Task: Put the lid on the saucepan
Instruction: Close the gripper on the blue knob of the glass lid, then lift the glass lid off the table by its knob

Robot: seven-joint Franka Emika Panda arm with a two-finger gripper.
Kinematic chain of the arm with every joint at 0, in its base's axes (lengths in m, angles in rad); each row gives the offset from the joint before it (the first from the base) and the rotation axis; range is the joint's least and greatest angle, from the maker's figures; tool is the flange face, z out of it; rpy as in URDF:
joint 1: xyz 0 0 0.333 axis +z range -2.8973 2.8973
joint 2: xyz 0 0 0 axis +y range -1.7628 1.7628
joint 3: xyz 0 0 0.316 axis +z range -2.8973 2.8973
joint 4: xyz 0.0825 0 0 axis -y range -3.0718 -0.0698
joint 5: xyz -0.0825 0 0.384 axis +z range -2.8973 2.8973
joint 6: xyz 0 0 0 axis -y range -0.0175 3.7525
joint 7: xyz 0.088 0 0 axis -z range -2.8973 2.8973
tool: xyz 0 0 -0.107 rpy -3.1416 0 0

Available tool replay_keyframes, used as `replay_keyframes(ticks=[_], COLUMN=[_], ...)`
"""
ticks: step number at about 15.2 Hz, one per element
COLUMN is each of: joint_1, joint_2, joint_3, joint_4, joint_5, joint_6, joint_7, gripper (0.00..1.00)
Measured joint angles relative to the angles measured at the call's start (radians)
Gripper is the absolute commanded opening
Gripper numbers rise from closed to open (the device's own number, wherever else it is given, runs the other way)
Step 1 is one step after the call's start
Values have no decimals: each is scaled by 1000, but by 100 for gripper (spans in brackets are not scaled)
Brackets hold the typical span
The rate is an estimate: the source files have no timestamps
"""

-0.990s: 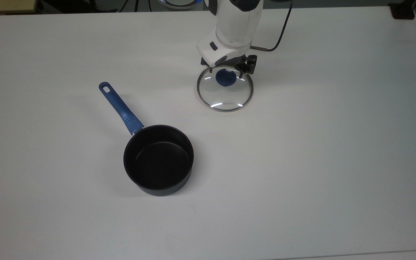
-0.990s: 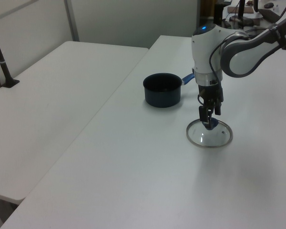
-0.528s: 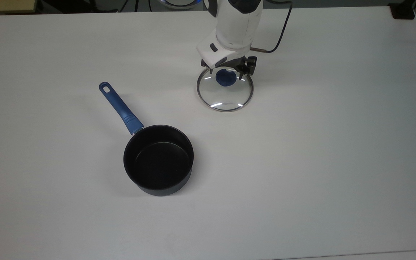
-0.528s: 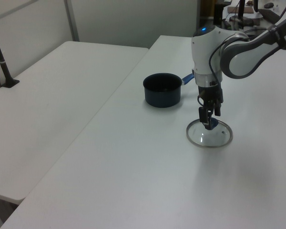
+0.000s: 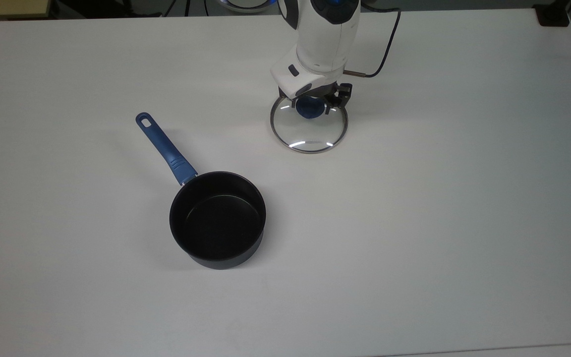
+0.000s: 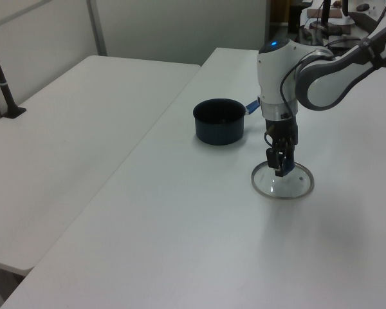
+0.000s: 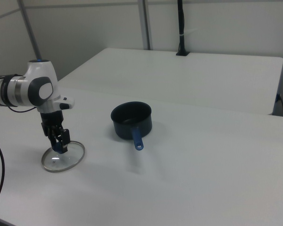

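1. Table [image 5: 439, 223]: white top; everything listed below is carried on it or hangs over it.
2. Arm [image 5: 322, 39]: white Panda links are seen reaching down to the lid, at the far side of the table in the top view.
3. Saucepan [image 5: 217, 218]: black, upright, nothing inside. It is placed near-left of the lid in the top view, well apart from it. The blue handle [image 5: 165, 148] is pointed to the far left of the top view.
4. Lid [image 5: 309, 131]: clear glass with a metal rim, laid flat on the table. It is found on the right of the left view [image 6: 283, 183] and on the left of the right view [image 7: 62, 157].
5. Gripper [image 5: 310, 103]: set right over the lid's centre, pointing down.
6. Knob [image 5: 309, 108]: blue, flanked by the fingers [image 6: 278, 162]. They are closing but not yet clamped on it.
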Motion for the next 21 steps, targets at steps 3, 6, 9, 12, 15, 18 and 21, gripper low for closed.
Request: replay_keyframes(ticks=[3, 6, 9, 12, 15, 18, 21], joint_1=[0, 0, 0, 0, -4, -10, -18], joint_2=[-1, 0, -1, -17, -52, -83, -110], joint_3=[0, 0, 0, 0, -5, -34, -99], joint_4=[1, 1, 4, 18, 69, 151, 258], joint_5=[0, 0, 0, 0, 0, 0, 0], joint_6=[0, 0, 0, -16, -124, -280, -410], joint_7=[3, 6, 9, 12, 12, -38, -115], gripper=[53, 48, 47, 47, 47, 47, 47])
